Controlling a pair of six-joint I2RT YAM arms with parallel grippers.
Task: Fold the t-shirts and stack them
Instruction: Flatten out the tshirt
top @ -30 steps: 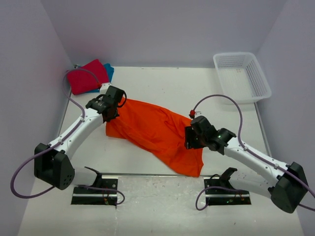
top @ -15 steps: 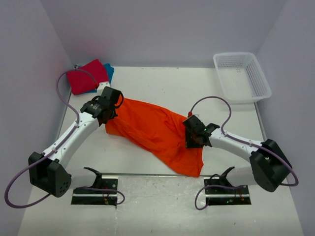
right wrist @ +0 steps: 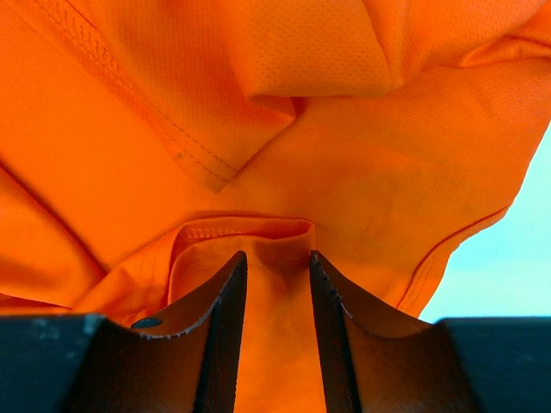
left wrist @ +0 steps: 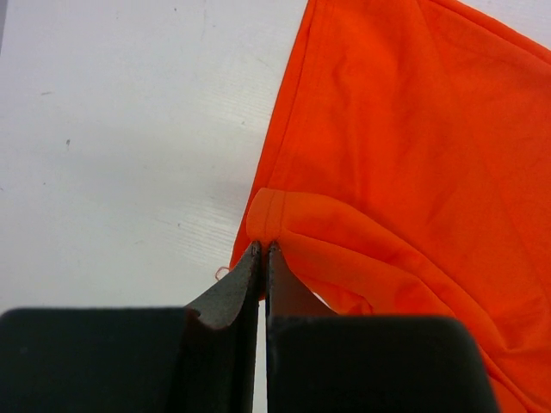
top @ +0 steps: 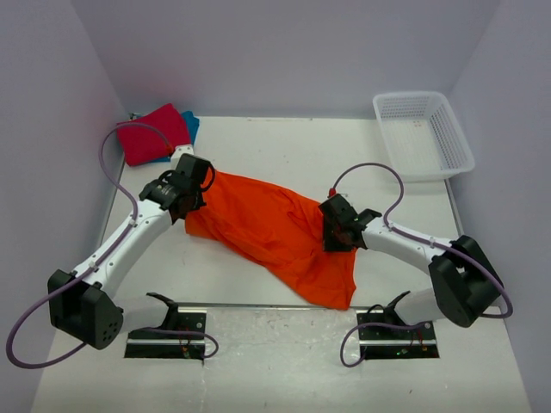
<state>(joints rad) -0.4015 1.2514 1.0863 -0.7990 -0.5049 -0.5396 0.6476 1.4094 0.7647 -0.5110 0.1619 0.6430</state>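
The orange t-shirt [top: 267, 228] lies crumpled and spread slantwise across the table's middle. My left gripper [top: 193, 203] is at its far left corner; in the left wrist view the gripper [left wrist: 264, 246] is shut on the hem of the orange shirt [left wrist: 387, 129]. My right gripper [top: 337, 242] is low on the shirt's right edge; in the right wrist view the gripper [right wrist: 277, 256] is open, its jaws on either side of a hemmed fold of the orange shirt [right wrist: 172, 86]. The red t-shirt [top: 153, 133] lies folded on the teal t-shirt [top: 192, 126] at the far left corner.
A white lattice basket [top: 458, 138] stands at the far right corner. Walls close in the left, back and right sides. Bare white table [left wrist: 129, 129] shows to the left of the shirt.
My right gripper has moved left and lowered onto the shirt's right edge, the arm stretching flatter. My left gripper has shifted slightly while holding the shirt's corner.
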